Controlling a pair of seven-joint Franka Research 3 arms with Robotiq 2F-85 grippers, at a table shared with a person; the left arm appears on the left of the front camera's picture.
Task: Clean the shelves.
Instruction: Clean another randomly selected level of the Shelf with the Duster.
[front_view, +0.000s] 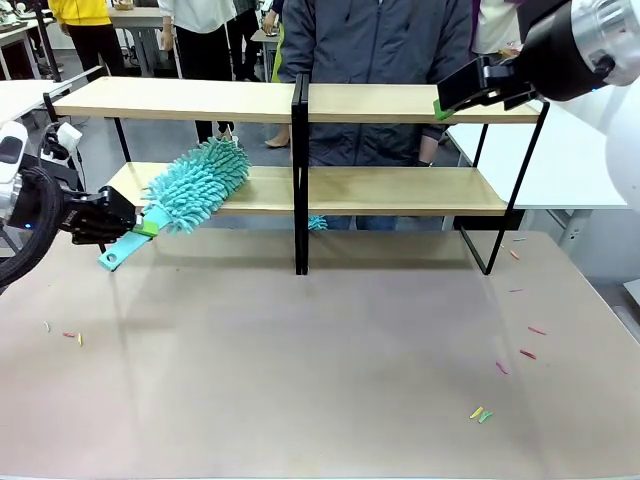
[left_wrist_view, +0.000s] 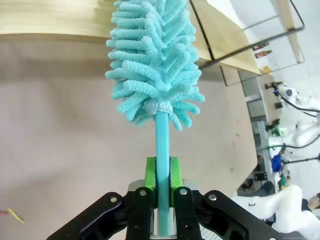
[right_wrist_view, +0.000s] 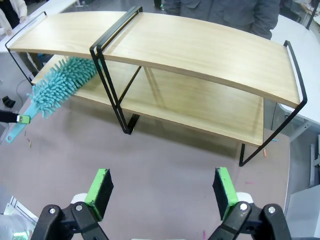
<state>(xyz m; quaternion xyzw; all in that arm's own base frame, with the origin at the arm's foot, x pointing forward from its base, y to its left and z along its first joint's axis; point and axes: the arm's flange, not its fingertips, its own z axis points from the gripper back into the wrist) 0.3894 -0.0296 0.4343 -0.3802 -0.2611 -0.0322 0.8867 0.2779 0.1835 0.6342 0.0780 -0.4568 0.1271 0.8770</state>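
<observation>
In the front view the shelves (front_view: 400, 190) stand across the far half of the table (front_view: 300, 370), with a person (front_view: 370, 50) just behind them. The left gripper (front_view: 140, 225) comes in low from the left edge, its jaws pinching the handle of a teal duster (front_view: 195, 185). The duster's fluffy head lies slanted on the left end of the lower board, an angle that seems chosen to slip it under the top board and sweep along the wood. The right gripper (front_view: 445, 100) hangs high by the right part of the top board, probably to stay out of the sweep; whether it touches the board cannot be told here. Small coloured scraps (front_view: 527, 353) dot the table. In the left wrist view the jaws are pressed onto the thin handle, green pads (left_wrist_view: 151, 172) on either side, and the head reaches up to the board's front edge. In the right wrist view the jaws are spread wide with nothing between them, looking down on both boards and the black centre post, apart from them.
</observation>
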